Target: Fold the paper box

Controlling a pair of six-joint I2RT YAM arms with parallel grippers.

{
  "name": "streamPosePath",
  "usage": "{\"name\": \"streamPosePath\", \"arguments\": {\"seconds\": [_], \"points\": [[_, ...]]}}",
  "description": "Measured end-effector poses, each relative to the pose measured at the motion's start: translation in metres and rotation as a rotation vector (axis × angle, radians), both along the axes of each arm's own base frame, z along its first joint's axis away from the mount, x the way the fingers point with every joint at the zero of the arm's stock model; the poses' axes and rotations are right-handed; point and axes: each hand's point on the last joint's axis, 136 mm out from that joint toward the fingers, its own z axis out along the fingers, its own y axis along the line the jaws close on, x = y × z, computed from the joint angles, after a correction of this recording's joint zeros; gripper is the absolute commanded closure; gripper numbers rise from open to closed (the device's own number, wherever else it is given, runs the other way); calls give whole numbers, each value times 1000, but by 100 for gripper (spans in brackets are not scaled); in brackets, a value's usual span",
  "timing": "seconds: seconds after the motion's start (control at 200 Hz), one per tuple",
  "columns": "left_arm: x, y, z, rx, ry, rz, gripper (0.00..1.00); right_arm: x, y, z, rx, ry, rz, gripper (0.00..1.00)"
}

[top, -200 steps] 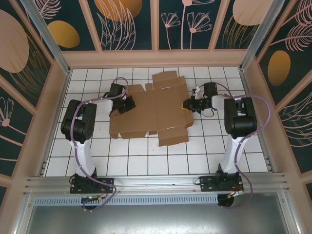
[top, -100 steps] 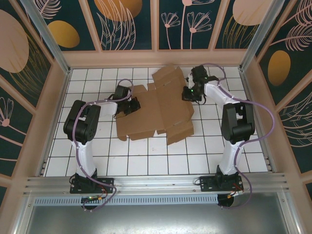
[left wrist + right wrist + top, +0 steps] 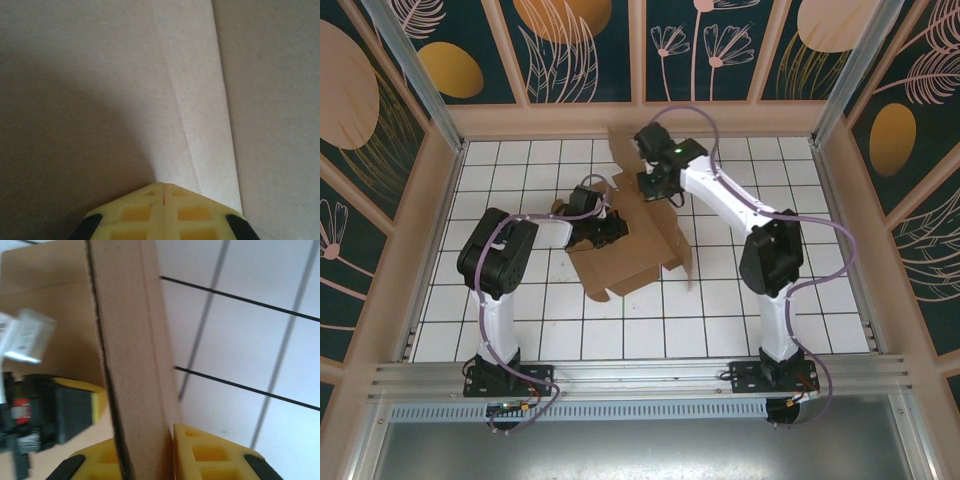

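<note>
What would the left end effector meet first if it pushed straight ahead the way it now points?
The paper box: the left end effector, fingers shut, points at a creased cardboard panel that looks very close ahead. Whether they touch is unclear from the wrist view.

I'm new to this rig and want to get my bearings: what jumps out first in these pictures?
The brown paper box, a half-folded cardboard sheet on the white gridded table, has one flap raised at its far edge. The right gripper reaches across and pinches a cardboard panel, while the left gripper, shut, sits on the sheet's left side.
</note>
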Motion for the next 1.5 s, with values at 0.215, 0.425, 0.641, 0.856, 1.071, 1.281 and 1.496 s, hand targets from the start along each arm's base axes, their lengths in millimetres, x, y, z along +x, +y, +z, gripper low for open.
{"name": "streamPosePath", "arguments": {"seconds": [0.215, 0.425, 0.641, 0.856, 1.071, 1.281, 1.496], "points": [[-2, -2, 0, -16, 6, -3, 100, -22, 44, -19, -20, 28, 91, 78], [-2, -1, -1, -10, 7, -2, 100, -12, 28, -12, -14, 24, 60, 75], [-1, 0, -1, 11, 5, -3, 100, 23, -33, 3, -41, -11, -46, 75], [-1, 1, -2, 34, -1, -4, 100, 37, -67, -9, -116, -25, -83, 78], [-1, 2, -2, 45, 0, -4, 100, 40, -77, -11, -220, -69, -72, 75], [0, 4, -3, 68, -2, -6, 100, 41, -87, -17, -282, -84, -65, 72], [-1, 4, -3, 77, -1, -9, 100, 43, -96, -26, -357, -107, -71, 74]]}}
